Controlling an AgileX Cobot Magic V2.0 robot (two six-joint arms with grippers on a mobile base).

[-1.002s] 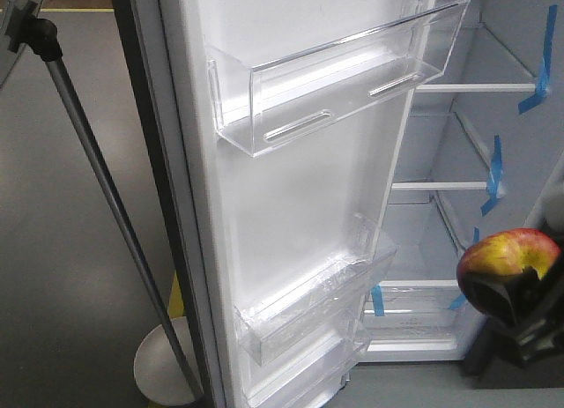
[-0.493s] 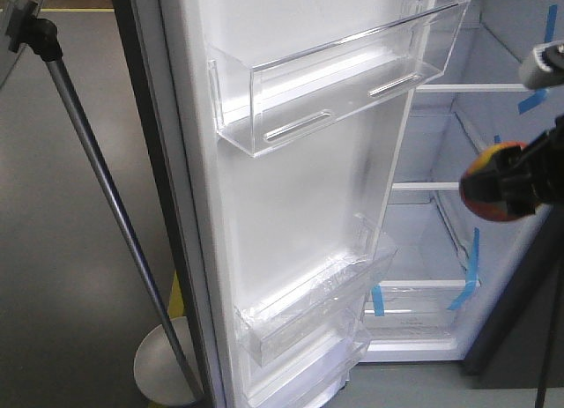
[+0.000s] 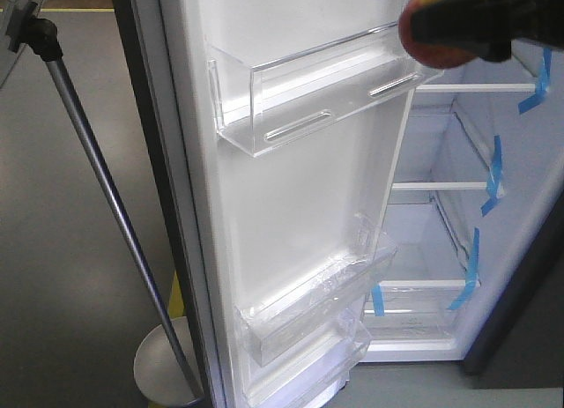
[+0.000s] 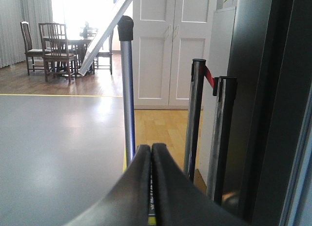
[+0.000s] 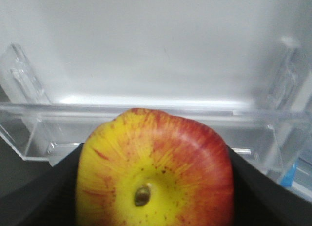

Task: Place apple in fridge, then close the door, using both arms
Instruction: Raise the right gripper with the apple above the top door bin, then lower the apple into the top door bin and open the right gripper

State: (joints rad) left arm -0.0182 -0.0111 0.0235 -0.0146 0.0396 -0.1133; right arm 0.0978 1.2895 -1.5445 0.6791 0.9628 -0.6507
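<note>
1. Your right gripper (image 3: 441, 25) is clamped on the apple (image 5: 153, 172), with a black finger pressed against each side of the fruit.
2. The apple is in the air, resting on no shelf or bin. In the right wrist view its dimple faces the camera, yellow around the middle and red toward the top and right.
3. In the exterior view the apple sits at the top right, in front of the right end of the upper clear bin (image 3: 335, 82), where the door (image 3: 291, 188) meets the fridge (image 3: 432, 241) opening. You cannot tell from these views whether it touches the bin.
4. The right wrist view shows the same bin running across just behind the apple, with the door's white inner wall above it.
5. The door stands wide open, with two more clear bins (image 3: 308, 302) low on its inner side.
6. Inside the fridge, the glass shelves (image 3: 441, 186) carry blue tape strips (image 3: 493, 174) at their right ends, and nothing lies on the parts you can see.
7. Your left gripper (image 4: 151, 150) is closed with its fingers pressed together on nothing, and it points past the dark outer edge of the fridge toward the room.
8. A slanted silver pole (image 3: 97, 179) on a round base (image 3: 163, 364) stands on the grey floor left of the door, and white cabinet doors (image 4: 165, 40) show behind it in the left wrist view.
</note>
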